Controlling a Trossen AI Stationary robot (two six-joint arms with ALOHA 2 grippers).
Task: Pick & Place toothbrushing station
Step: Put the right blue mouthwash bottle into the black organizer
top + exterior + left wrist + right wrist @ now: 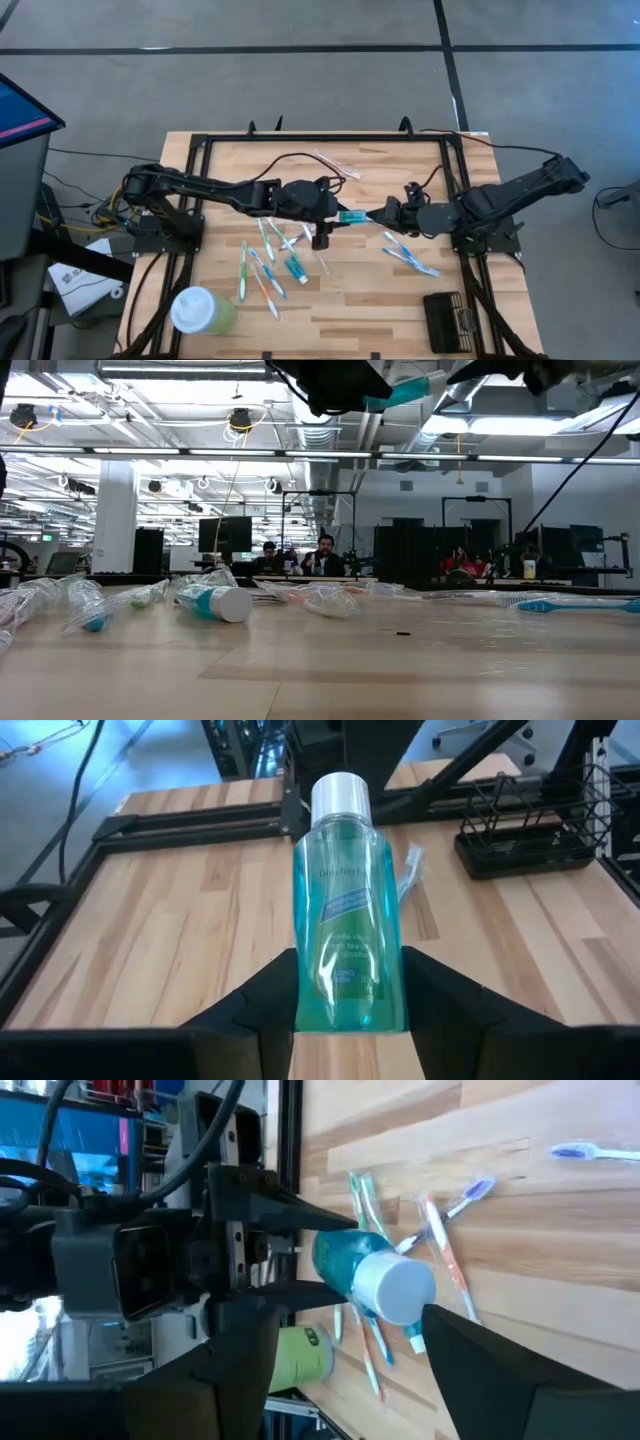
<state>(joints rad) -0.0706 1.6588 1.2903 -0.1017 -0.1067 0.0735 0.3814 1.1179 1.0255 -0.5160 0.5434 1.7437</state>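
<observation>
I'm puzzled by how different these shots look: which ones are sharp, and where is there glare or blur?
Left wrist view: the blue-green bottle in the left claw is crisp, light glinting off its white cap. Right wrist view: the nearby right claw's fingers are soft dark shapes. Low view: ceiling lights glare, and the wrapped items on the table look hazy. High view: evenly lit.

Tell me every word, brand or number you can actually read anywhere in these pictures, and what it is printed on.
Nothing can be read for certain.
Bottle of blue-green liquid, held in the left pincer: a printed label with several lines, too blurred to read.
Small toothpaste tube on the table: print too small to read.
Toothbrush wrappers: no legible text.
Pale green cup: no writing visible.
</observation>
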